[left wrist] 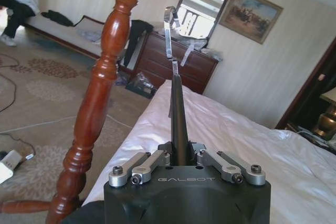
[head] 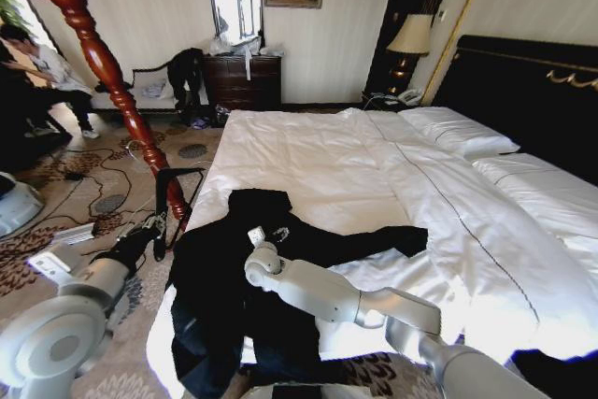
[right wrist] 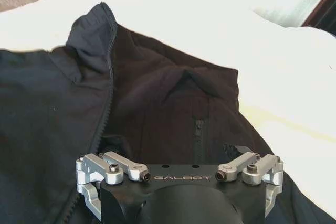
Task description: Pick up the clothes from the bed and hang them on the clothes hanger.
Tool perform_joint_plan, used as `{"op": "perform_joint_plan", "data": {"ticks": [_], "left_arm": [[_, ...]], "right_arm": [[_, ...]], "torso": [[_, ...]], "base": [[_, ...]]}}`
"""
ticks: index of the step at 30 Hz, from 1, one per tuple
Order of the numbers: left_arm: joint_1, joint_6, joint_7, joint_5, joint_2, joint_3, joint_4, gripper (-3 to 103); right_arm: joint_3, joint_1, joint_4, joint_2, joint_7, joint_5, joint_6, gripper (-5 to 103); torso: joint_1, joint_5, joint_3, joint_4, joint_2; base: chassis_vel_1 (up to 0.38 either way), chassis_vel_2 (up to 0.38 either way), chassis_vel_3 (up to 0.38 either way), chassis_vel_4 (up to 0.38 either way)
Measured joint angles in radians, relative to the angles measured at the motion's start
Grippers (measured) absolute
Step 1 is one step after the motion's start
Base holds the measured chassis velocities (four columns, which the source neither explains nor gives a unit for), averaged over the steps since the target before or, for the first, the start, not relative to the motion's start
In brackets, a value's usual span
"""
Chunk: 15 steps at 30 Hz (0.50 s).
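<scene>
Head view: matte jacket [head: 234,287] (spread out)

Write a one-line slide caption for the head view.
Right hand poised over the black jacket on the white bed, while the left hand holds the black hanger beside the wooden post.

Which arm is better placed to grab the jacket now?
Right. The right gripper hangs directly over the jacket on the bed; the left gripper is shut on the hanger beside the bed.
</scene>
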Motion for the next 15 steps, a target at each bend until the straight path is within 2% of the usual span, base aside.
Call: {"op": "perform_joint_plan", "data": {"ticks": [3, 4, 6, 9, 12, 15], "left_arm": [[0.005, -0.009, -0.007, 0.0, -0.01, 0.002, 0.02, 16], [0.006, -0.011, -0.009, 0.0, -0.012, 0.004, 0.028, 16], [0.007, -0.012, -0.01, -0.001, -0.013, 0.005, 0.036, 16], [0.007, -0.013, -0.014, -0.009, -0.012, 0.007, 0.042, 16], [0.004, -0.013, -0.019, -0.014, -0.01, 0.007, 0.043, 16], [0.001, -0.011, -0.023, -0.017, -0.007, 0.007, 0.045, 16]], "right_arm": [[0.002, 0.002, -0.024, 0.0, -0.034, -0.021, 0.035, 100], [0.006, 0.002, -0.035, 0.0, -0.045, -0.027, 0.047, 103], [0.014, 0.003, -0.056, 0.0, -0.063, -0.035, 0.065, 99], [0.033, 0.008, -0.095, -0.007, -0.097, -0.047, 0.086, 84], [0.037, 0.009, -0.102, -0.018, -0.111, -0.048, 0.09, 79], [0.039, 0.009, -0.1, -0.027, -0.119, -0.048, 0.095, 68]], "torso": [[0.0, 0.0, 0.0, 0.0001, 0.0], [0.0, -0.0001, 0.0, 0.0001, 0.0], [0.0, -0.0001, 0.0, 0.0, 0.0], [0.0, -0.0001, 0.0, 0.0, 0.0], [0.0, 0.0, 0.0, -0.0001, 0.0], [0.0, 0.0, 0.0, -0.0001, 0.0]], "base": [[0.0, 0.0, 0.0, 0.0], [0.0, 0.0, 0.0, 0.0], [0.0, 0.0, 0.0, 0.0], [0.0, 0.0, 0.0, 0.0], [0.0, 0.0, 0.0, 0.0], [0.0, 0.0, 0.0, 0.0]]}}
